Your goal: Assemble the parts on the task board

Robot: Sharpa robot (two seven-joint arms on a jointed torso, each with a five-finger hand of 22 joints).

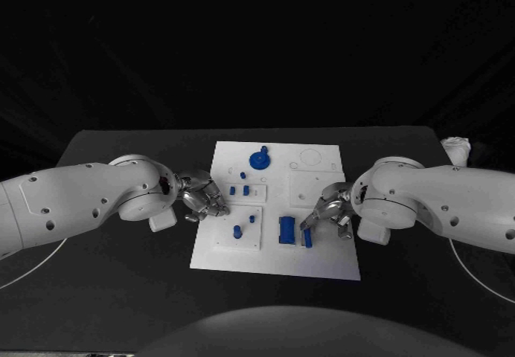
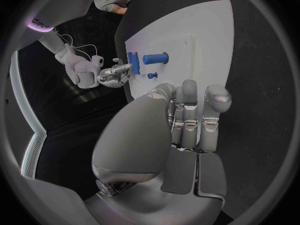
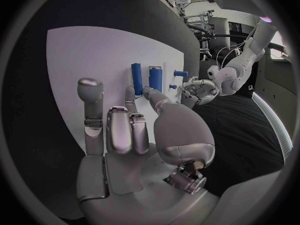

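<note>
The white task board (image 1: pixel 322 256) lies mid-table. On it are a round blue part (image 1: pixel 259 158) at the far side, small blue pegs (image 1: pixel 240 190), a blue block (image 1: pixel 288 229) and a thin blue bar (image 1: pixel 308 237) toward the near side. My left hand (image 1: pixel 202 197) hovers at the board's left edge and holds nothing, its fingers (image 2: pixel 187 110) stretched out side by side. My right hand (image 1: pixel 330 210) is over the board's right part, just right of the block, holding the bar. In the right wrist view its fingers (image 3: pixel 112 125) close on the bar (image 3: pixel 136 78) beside the block (image 3: pixel 155 77).
The board carries raised white plates and round recesses (image 1: pixel 312 158) at its far right. Black table (image 1: pixel 118 297) surrounds the board on all sides. A white object (image 1: pixel 458 146) sits at the table's far right edge.
</note>
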